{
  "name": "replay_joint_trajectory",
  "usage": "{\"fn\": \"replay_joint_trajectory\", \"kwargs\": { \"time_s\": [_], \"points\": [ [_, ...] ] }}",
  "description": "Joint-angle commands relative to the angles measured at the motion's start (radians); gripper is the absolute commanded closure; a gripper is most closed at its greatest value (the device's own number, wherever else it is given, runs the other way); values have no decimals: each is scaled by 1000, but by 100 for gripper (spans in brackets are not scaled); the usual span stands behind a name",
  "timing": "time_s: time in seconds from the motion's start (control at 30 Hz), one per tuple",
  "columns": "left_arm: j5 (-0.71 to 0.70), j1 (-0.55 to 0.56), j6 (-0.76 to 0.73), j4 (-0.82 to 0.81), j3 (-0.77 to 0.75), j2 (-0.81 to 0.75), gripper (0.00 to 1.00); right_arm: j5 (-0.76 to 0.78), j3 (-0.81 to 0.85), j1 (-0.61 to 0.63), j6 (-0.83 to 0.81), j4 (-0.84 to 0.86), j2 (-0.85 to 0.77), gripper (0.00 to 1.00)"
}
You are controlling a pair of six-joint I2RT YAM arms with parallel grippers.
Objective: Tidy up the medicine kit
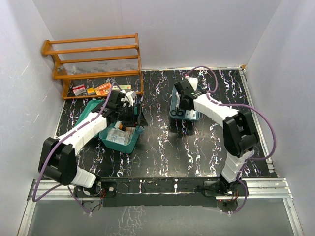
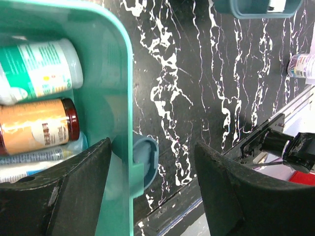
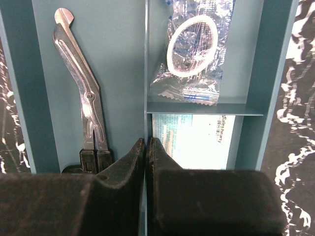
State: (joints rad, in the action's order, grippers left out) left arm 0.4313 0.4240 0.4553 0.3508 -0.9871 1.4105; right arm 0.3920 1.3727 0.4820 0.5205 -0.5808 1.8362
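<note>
The left gripper [image 2: 152, 147] is standing well open, straddling the right wall of the medicine kit [image 2: 120, 73], the teal-green plastic case with rounded corners. One finger [image 2: 74, 191] is sitting inside the case, close against the wall. The other finger [image 2: 236, 191] is hanging outside over the black marbled table [image 2: 197, 73], and the jaws are gripping nothing. Between them, on the wall's outer side, a grey-blue plastic latch [image 2: 146, 164] is showing. Just past the inner finger, an orange-labelled bottle with a dark red cap [image 2: 42, 128] is lying on its side, and beyond it a white bottle with a green label [image 2: 39, 69].

The right gripper [image 3: 146, 143] is showing its jaws shut, tips meeting right at the centre divider of a darker teal divided tray [image 3: 275, 73]. Whether they are pinching that divider, I cannot tell. Left of the tips, steel bandage shears with black handles [image 3: 81, 93] are lying in a long compartment. Ahead to the right is a clear packet holding a white ring [image 3: 192, 54], and nearer the tips a pale printed card [image 3: 192, 140].

The overhead view is adding what the wrists miss: the kit's lid [image 1: 91, 112] swung open beside the left jaws, and an orange wooden slatted rack [image 1: 93, 59] beyond them.
</note>
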Motion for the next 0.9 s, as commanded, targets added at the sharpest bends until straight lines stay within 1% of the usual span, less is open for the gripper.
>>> {"fn": "replay_joint_trajectory", "kwargs": {
  "time_s": [0.0,0.13,0.3,0.37,0.47,0.53,0.73,0.87],
  "points": [
    [25,15,6,-70,-75,36,34,32,-37,-28,-14,61,-130,100],
    [86,32,42,-125,-89,75,34,16,-62,-41,-23,33,-192,100],
    [96,67,80,-169,-134,137,34,7,-90,-54,-35,6,-258,100],
    [82,83,81,-168,-169,173,34,3,-107,-60,-41,2,-285,100],
    [2,114,83,-153,-235,232,34,-10,-134,-77,-49,2,-325,100],
    [-27,131,92,-167,-271,278,33,-9,-149,-87,-50,0,-348,100],
    [-26,186,140,-238,-395,411,34,-24,-188,-100,-29,-18,-411,100],
    [-14,205,152,-247,-484,487,33,-51,-206,-99,-22,-33,-449,100]
  ]
}}
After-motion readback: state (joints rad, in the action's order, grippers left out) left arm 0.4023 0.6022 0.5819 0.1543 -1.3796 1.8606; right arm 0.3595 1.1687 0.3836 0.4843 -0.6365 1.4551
